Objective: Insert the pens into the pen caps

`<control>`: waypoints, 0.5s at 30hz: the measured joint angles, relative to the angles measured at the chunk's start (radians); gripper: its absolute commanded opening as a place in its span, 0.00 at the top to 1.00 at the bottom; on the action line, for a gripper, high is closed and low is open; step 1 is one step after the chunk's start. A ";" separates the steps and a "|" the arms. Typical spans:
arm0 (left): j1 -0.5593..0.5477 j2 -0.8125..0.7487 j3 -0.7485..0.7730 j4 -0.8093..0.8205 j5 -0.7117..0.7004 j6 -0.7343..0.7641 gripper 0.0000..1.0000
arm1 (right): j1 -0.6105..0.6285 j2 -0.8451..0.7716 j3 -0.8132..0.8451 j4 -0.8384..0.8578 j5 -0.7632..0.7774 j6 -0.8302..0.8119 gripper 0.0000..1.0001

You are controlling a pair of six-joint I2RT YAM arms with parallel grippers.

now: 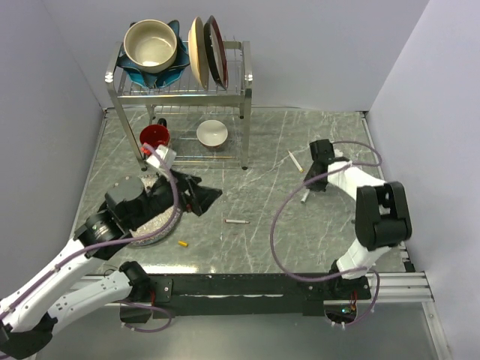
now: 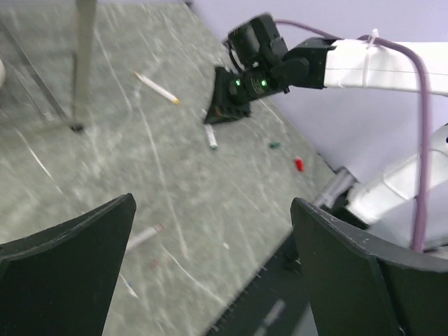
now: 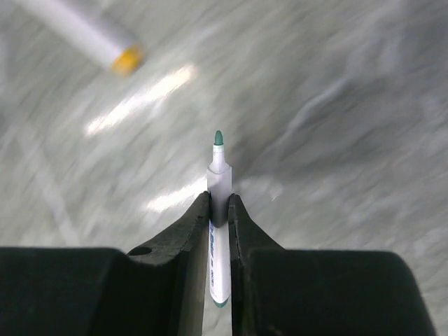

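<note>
Green-tipped pen (image 3: 219, 178): rear barrel mostly in view below fingertips of right tool (image 3: 218, 197). Up-left of green-tipped pen, yellow-tipped pen (image 3: 98, 36): blurred, cut off at picture's top edge. Right of green-tipped pen in left wrist view, green cap (image 2: 274, 145) and red cap (image 2: 299, 164): too small for detail. Well below green-tipped pen, left tool (image 2: 213, 203): fingers (image 2: 70, 266) cropped at bottom edge.

2 arms in white shells with black joint housings, left arm (image 1: 75, 262), right arm (image 1: 351, 182), mauve cable (image 1: 274, 232) running along each, white zip tie (image 2: 371, 38) on the right arm's, black wedge-shaped fingers (image 2: 77, 245), 2 green lights (image 2: 250, 82) near the right arm's end
</note>
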 measured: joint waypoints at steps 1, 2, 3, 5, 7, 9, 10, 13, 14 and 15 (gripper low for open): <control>0.000 -0.024 -0.029 -0.001 0.009 -0.033 0.03 | 0.025 -0.034 -0.024 0.012 -0.013 -0.001 1.00; 0.000 -0.045 -0.061 -0.004 0.017 -0.064 0.03 | 0.050 -0.063 -0.044 0.029 -0.028 -0.002 1.00; 0.000 -0.072 -0.106 0.002 0.025 -0.100 0.03 | 0.075 -0.088 -0.064 0.042 -0.042 -0.002 1.00; 0.000 -0.108 -0.208 0.007 0.047 -0.168 0.04 | 0.129 -0.138 -0.099 0.069 -0.076 0.000 1.00; 0.000 -0.108 -0.277 0.023 0.063 -0.215 0.05 | 0.163 -0.178 -0.132 0.100 -0.114 0.005 1.00; 0.000 -0.085 -0.341 0.066 0.092 -0.267 0.07 | 0.197 -0.242 -0.187 0.131 -0.165 0.012 1.00; 0.000 -0.065 -0.368 0.101 0.110 -0.289 0.08 | 0.214 -0.280 -0.215 0.151 -0.189 0.018 1.00; 0.000 0.018 -0.403 0.193 0.163 -0.341 0.10 | 0.256 -0.418 -0.296 0.206 -0.267 0.049 1.00; 0.000 0.050 -0.405 0.228 0.179 -0.350 0.11 | 0.267 -0.469 -0.321 0.226 -0.294 0.062 1.00; -0.001 0.084 -0.405 0.265 0.194 -0.361 0.12 | 0.274 -0.513 -0.341 0.245 -0.315 0.076 1.00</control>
